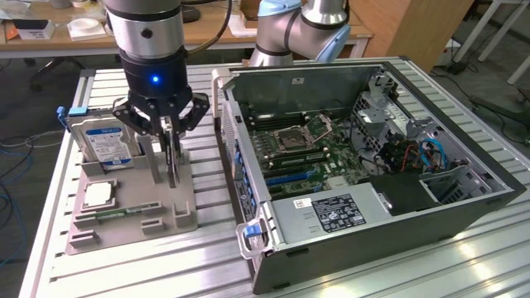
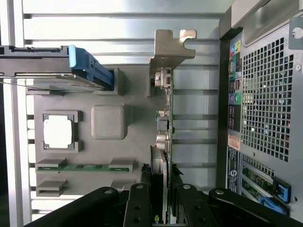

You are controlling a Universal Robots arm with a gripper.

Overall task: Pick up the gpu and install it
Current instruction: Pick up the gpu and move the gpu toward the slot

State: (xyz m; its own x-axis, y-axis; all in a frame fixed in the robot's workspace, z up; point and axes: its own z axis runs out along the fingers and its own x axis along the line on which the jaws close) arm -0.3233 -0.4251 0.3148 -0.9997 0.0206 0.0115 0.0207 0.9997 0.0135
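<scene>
We see a robotics lab. An open desktop computer case (image 1: 348, 248) sits on a slotted aluminium table (image 1: 463, 273), with a robot arm (image 1: 290, 28) and a cluttered wooden desk (image 1: 211, 31) behind.

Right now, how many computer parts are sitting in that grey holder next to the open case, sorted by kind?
In the grey holder:
Hard drive: 1
Processor chip: 1
Memory stick: 1
gpu, lifted out with the gripper closed on it: 0
Total: 3
</scene>
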